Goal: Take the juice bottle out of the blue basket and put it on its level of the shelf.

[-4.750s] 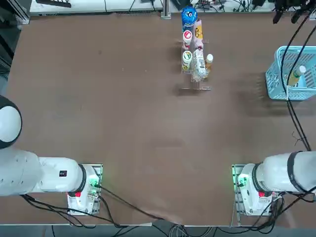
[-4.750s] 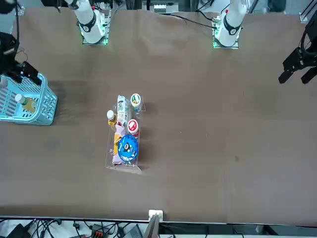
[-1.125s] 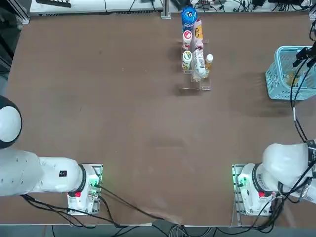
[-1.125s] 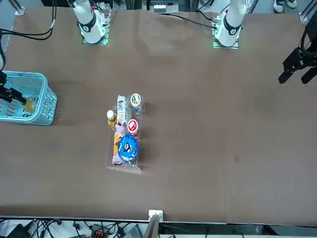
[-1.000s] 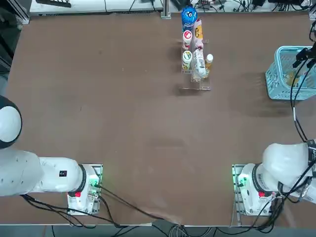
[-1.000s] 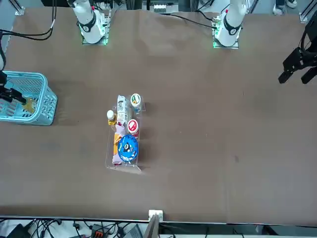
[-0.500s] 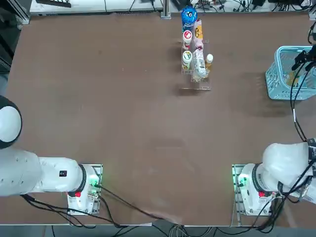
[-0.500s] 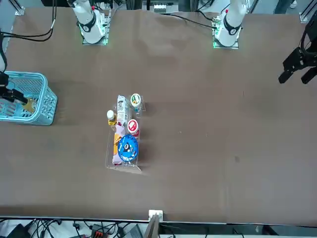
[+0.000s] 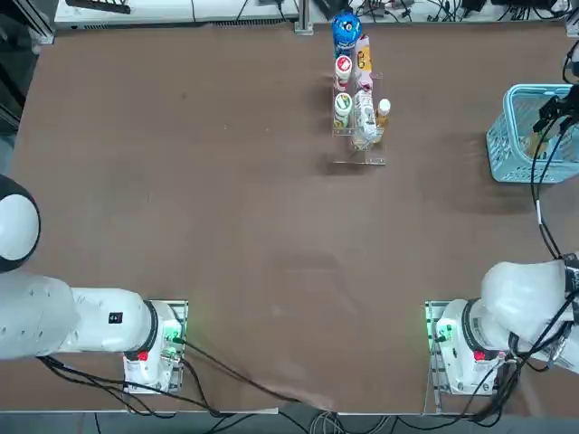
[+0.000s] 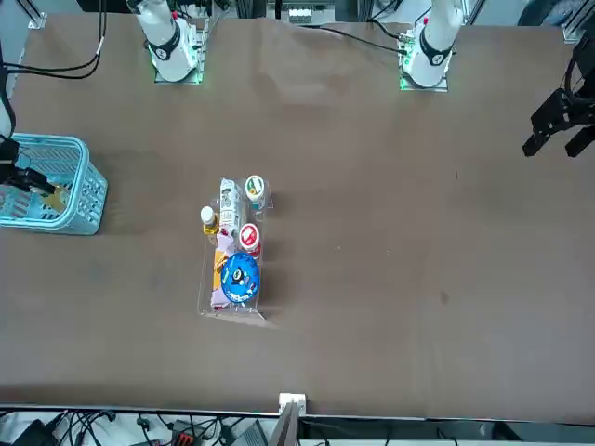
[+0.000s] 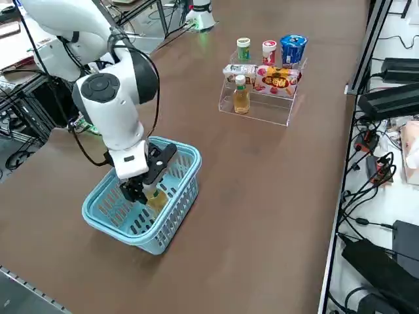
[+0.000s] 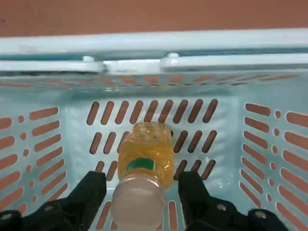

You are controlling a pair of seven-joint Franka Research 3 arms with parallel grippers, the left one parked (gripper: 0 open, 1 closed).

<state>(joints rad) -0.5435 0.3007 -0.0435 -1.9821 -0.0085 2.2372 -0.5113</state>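
The juice bottle (image 12: 144, 159) stands in the blue basket (image 12: 144, 48), pale yellow with a white cap. My right gripper (image 12: 142, 192) is lowered into the basket, open, one finger on each side of the bottle's neck with only slim gaps. From the side, the gripper (image 11: 141, 193) straddles the bottle (image 11: 156, 197) inside the basket (image 11: 163, 229). From overhead, the basket (image 9: 507, 149) sits at the table's right edge, and the clear shelf (image 9: 359, 154) stands far to its left. The arm hides most of the bottle from above.
The shelf (image 11: 262, 108) holds a more orange white-capped bottle (image 11: 241, 95), a big blue-topped container (image 11: 292, 47), small cups and snack packs. Its lowest front step (image 9: 357, 161) holds the more orange bottle. Black cables trail from the right arm over the basket.
The gripper, which hung high beside the basket several seconds ago, is now down inside it. Over the last second its fingers have drawn in toward the bottle; the arm barely moved.
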